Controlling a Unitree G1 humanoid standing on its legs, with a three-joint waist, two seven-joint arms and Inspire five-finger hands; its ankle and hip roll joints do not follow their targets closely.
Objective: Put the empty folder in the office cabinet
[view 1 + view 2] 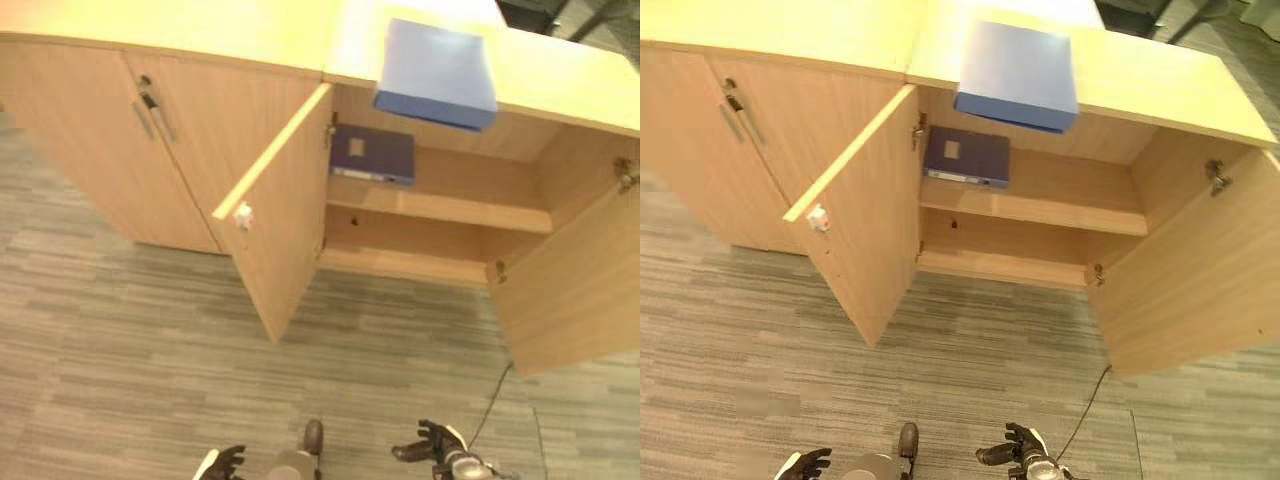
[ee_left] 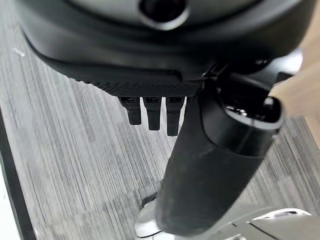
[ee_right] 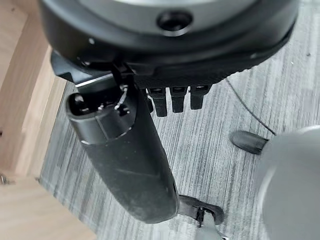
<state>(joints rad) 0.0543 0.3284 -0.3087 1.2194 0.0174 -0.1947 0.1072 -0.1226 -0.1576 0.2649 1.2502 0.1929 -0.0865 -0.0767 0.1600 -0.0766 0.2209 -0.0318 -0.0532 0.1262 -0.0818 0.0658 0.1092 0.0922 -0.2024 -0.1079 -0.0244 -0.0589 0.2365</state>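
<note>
A light blue folder [image 1: 437,72] lies flat on top of the wooden office cabinet [image 1: 250,30], its front edge overhanging the open compartment. Inside, a dark blue folder [image 1: 372,153] lies on the left of the upper shelf [image 1: 470,208]. Both hands hang low over the carpet, far in front of the cabinet and apart from both folders. My left hand [image 1: 225,463] has relaxed fingers [image 2: 150,112] and holds nothing. My right hand [image 1: 432,442] is likewise open, its fingers [image 3: 172,99] empty over the floor.
The compartment's left door [image 1: 280,200] swings out toward me, and the right door [image 1: 580,280] stands open at the right. Closed doors with metal handles [image 1: 155,105] are further left. The bottom shelf [image 1: 400,262] is bare. Grey striped carpet [image 1: 120,350] lies between me and the cabinet.
</note>
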